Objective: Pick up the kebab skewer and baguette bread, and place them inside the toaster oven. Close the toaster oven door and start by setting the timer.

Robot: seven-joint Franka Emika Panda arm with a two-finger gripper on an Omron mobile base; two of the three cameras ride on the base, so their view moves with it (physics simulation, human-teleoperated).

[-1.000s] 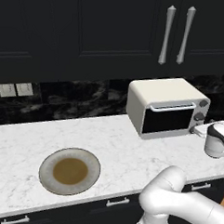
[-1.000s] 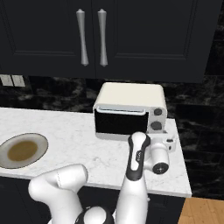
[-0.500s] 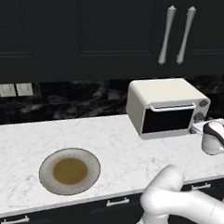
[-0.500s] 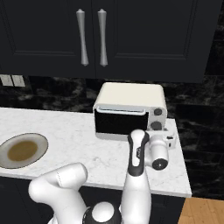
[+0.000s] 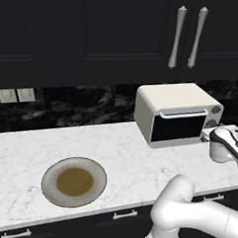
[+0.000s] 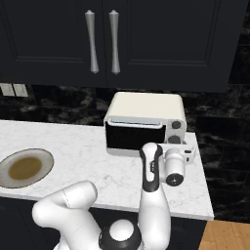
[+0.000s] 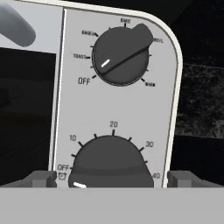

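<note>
The toaster oven (image 5: 176, 116) sat on the far right of the white marble table (image 5: 25, 155), its door (image 5: 182, 127) shut and the white bar handle (image 5: 183, 113) running along the door's top edge. The pincer (image 7: 112, 178) was right up against the control panel at the oven's right end, its fingers (image 7: 41, 178) spread wide on either side of the lower timer knob (image 7: 109, 164), pinching nothing, with the mode knob (image 7: 120, 54) above it. Well to the left on the table lay a round plate (image 5: 50, 186) with a brown centre, and I could make out neither skewer nor bread through the dark glass.
</note>
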